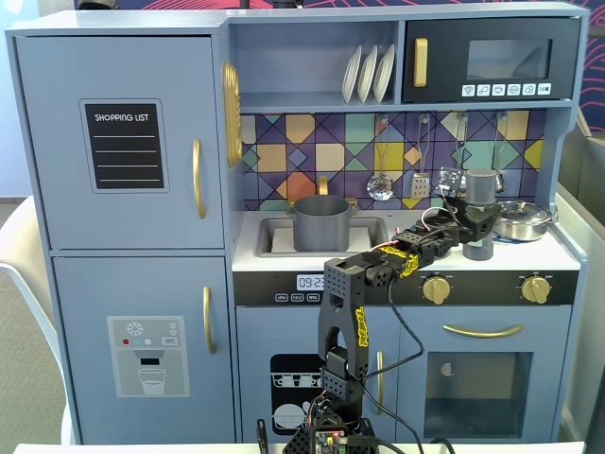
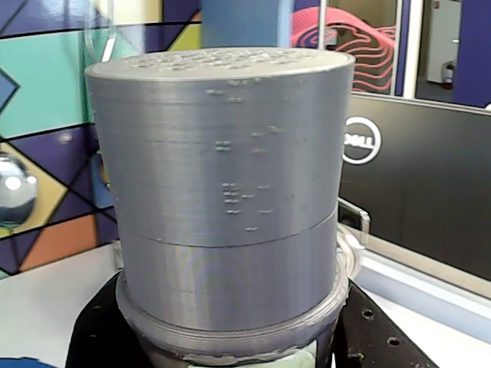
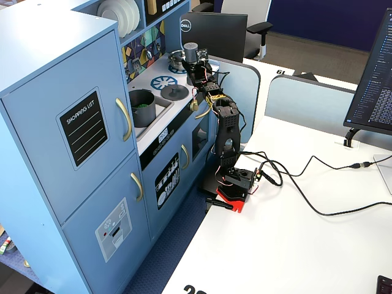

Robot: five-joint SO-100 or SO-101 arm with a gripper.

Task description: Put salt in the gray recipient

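Note:
The salt (image 1: 482, 189) is a tall dark-gray cylinder that stands upright on the right part of the toy stove top. In the wrist view it (image 2: 222, 176) fills the frame, with a strip of pale green label at the bottom. My gripper (image 1: 480, 225) is shut round its middle, and black fingers (image 2: 100, 337) press it on both sides. I cannot tell whether its base touches the counter. The gray recipient (image 1: 321, 222) is a matte gray pot in the sink, left of the gripper. In the other fixed view the pot (image 3: 142, 104) sits nearer the camera than the salt (image 3: 191, 50).
A shiny silver lidded pot (image 1: 522, 219) stands just right of the salt. A flat gray lid (image 3: 174, 92) lies on the stove between sink and gripper. Utensils (image 1: 380, 184) hang on the tiled back wall, and a shelf with plates (image 1: 369, 74) is above the sink.

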